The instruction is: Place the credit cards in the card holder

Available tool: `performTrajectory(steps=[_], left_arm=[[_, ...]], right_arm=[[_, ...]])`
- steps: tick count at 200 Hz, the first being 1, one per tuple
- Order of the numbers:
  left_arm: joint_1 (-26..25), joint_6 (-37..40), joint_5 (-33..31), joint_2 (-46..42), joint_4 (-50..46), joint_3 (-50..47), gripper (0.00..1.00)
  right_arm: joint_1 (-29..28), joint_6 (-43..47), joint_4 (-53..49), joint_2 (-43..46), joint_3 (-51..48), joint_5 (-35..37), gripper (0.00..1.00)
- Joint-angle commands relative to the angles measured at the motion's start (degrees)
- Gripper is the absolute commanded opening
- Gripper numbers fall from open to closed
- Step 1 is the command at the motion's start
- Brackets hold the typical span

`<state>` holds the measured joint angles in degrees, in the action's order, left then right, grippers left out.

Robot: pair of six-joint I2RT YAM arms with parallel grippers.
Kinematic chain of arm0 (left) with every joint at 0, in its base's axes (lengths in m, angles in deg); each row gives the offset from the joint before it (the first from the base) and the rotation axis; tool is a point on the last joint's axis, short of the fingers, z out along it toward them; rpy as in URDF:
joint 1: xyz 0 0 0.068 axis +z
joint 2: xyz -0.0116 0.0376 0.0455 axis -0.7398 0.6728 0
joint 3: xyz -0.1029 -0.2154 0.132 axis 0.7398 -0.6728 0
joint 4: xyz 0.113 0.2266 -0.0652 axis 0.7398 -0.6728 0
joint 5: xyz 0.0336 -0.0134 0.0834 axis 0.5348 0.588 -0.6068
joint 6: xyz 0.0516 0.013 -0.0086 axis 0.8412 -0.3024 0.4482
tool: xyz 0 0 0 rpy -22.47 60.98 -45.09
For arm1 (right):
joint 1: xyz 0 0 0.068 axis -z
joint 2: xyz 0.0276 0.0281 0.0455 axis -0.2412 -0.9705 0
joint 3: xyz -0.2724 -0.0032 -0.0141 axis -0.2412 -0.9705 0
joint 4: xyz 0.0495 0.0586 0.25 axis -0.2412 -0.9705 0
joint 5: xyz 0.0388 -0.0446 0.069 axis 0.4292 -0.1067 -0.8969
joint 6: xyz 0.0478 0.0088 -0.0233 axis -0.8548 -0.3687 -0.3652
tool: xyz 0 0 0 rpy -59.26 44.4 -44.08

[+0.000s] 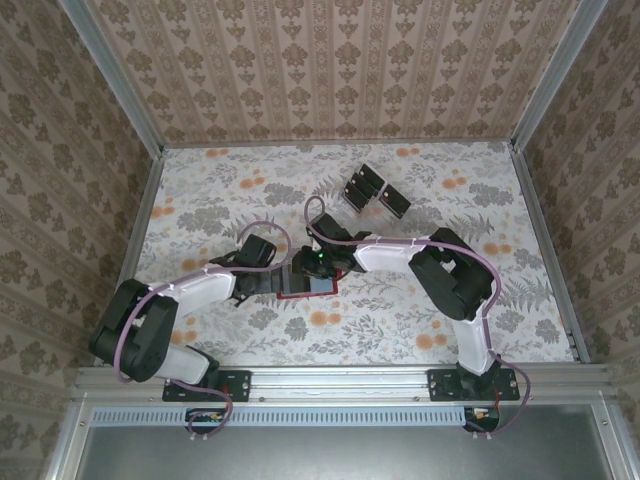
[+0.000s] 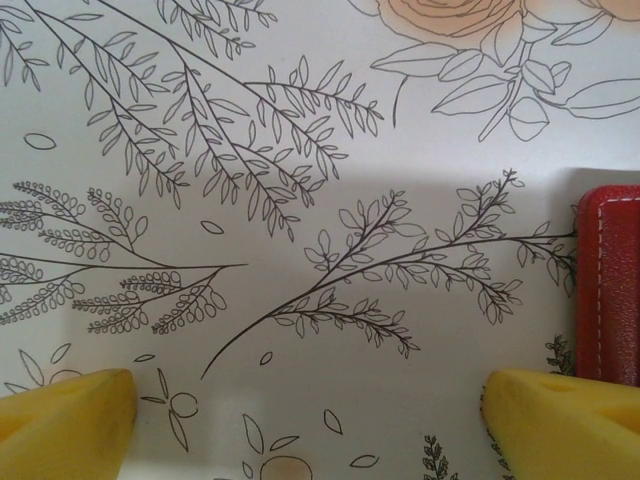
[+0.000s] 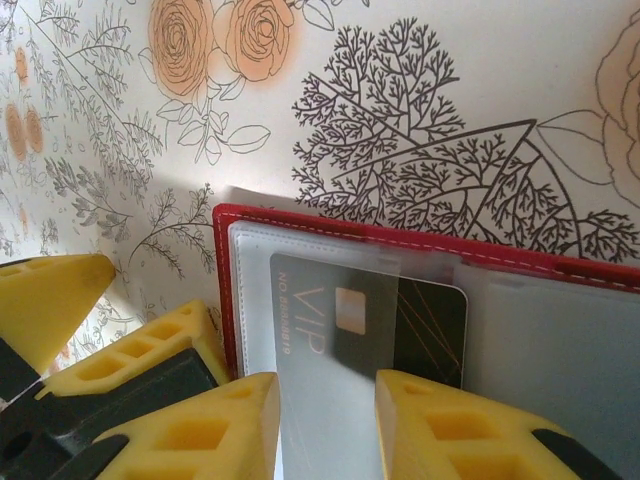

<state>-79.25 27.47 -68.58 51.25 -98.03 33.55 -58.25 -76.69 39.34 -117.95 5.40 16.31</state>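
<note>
The red card holder [image 3: 420,243] lies open on the table, its clear pockets facing up. One black credit card [image 3: 432,322] marked VIP sits half under a clear pocket, its right part bare. My right gripper [image 3: 328,425] hovers just over that card with its jaws a little apart and clamped on nothing. In the top view it [image 1: 318,272] is above the card holder [image 1: 305,294]. My left gripper [image 2: 310,425] is wide open over bare table, its right finger beside the holder's red edge [image 2: 608,280]. More black credit cards [image 1: 392,201] stand at the back.
A clear tiered rack [image 1: 362,188] holds the other cards at the back centre. The table has a floral cover and patterned walls on three sides. Both arms meet at the table's middle, with the left gripper [image 1: 266,284] just left of the holder.
</note>
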Motion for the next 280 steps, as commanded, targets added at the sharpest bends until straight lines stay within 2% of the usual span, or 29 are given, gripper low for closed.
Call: performTrajectory(steps=[1, 78, 206, 280], left_arm=[[-1.34, -1.64, 5.46, -0.02, 3.98, -0.79, 1.00], [-1.21, -1.99, 4.45, -1.19, 3.55, -1.63, 1.00], [-1.25, -2.35, 4.82, 0.34, 5.37, -2.81, 1.00], [-1.26, -2.44, 5.41, 1.19, 6.61, -3.43, 1.00]], right_arm=[[-0.17, 1.07, -1.45, 3.81, -0.45, 1.60, 0.31], [-0.10, 4.16, -7.56, 3.86, -0.86, 6.23, 0.34], [-0.45, 4.32, -8.08, 0.73, -0.41, 5.72, 0.39], [-1.58, 3.24, -7.12, -0.38, 1.63, 3.74, 0.38]])
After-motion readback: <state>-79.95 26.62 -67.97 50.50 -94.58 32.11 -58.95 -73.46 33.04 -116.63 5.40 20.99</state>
